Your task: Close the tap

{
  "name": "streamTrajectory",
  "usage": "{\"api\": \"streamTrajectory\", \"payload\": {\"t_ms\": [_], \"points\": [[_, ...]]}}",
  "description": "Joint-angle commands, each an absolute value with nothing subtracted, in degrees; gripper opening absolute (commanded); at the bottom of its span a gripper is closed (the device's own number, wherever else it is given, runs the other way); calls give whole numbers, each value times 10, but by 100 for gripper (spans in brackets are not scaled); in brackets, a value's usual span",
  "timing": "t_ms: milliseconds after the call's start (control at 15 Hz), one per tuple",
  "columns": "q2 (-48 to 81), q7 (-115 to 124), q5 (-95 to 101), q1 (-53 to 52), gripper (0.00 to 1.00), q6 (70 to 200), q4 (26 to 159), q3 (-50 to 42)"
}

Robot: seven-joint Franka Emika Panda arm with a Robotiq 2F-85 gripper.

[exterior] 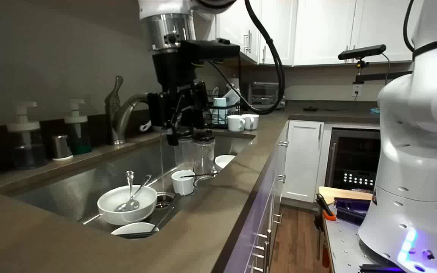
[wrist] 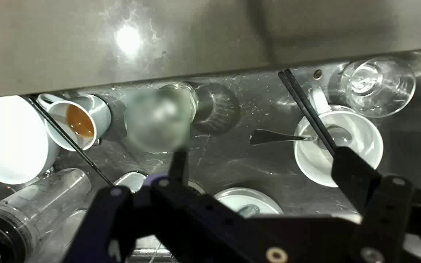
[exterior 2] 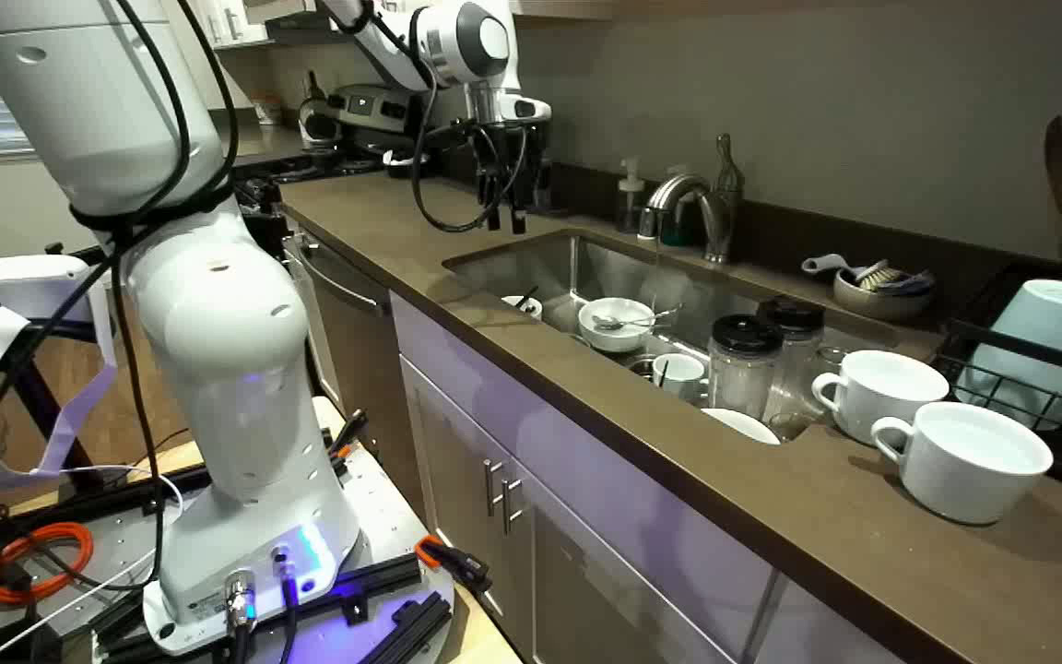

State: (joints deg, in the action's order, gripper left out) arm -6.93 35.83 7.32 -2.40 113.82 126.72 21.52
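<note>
In both exterior views, there's your tap (exterior 2: 717, 219) near the worktop's (exterior 2: 1001, 581) back edge, lever (exterior 2: 730, 173) upright behind the spout (exterior 2: 669, 192)! Your gripper (exterior 2: 506, 222), spread wide and empty, hangs nearer the front edge. Careful: reach in too low and you'll likely clout the spout instead.

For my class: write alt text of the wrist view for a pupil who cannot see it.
An open robot gripper hangs above a cluttered metal sink. At picture right, a white mug with chopsticks and a spoon sits beside a clear glass; at left, another mug holds brown liquid.
</note>
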Motion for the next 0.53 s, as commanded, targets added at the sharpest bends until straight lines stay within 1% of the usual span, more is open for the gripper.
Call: {"api": "streamTrajectory", "payload": {"t_ms": [0, 200, 467], "points": [[-68, 361, 77, -53, 100, 1137, 1266, 187], [-68, 361, 77, -53, 100, 1137, 1266, 187], [-75, 374, 131, -56, 100, 1159, 1267, 172]]}}
